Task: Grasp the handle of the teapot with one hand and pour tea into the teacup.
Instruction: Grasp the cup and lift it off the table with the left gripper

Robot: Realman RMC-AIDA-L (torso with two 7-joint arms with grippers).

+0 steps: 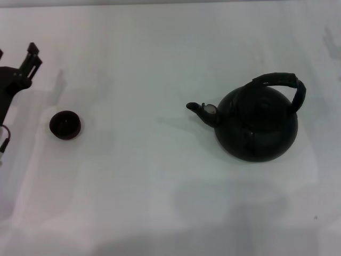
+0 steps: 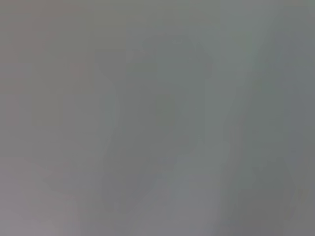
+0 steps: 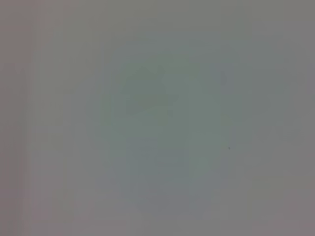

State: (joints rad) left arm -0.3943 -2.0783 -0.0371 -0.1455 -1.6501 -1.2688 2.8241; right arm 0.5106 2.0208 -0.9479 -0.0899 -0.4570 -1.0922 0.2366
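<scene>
A black teapot (image 1: pixel 257 124) sits on a white table (image 1: pixel 149 181) toward the robot's right, its short spout (image 1: pixel 200 109) pointing toward the robot's left, where a tiny dark teacup (image 1: pixel 65 124) stands well apart from it. The pot's arched handle (image 1: pixel 283 85) rises over its top, tipped toward the side away from the spout, and runs along the same left-to-right line as the spout. Only the left gripper (image 1: pixel 24 66) shows in the head view, at the table's far-left edge just beside the cup and clear across the table from the pot; it has hold of nothing, and its fingers are spread wide open. The right gripper is out of sight, and both wrist views show only blank surface. Nothing has been grasped yet, so the pour has not begun. With the handle lying on the robot's right, the right arm looks the likelier one to reach it, coming down across the hoop rather than along it
</scene>
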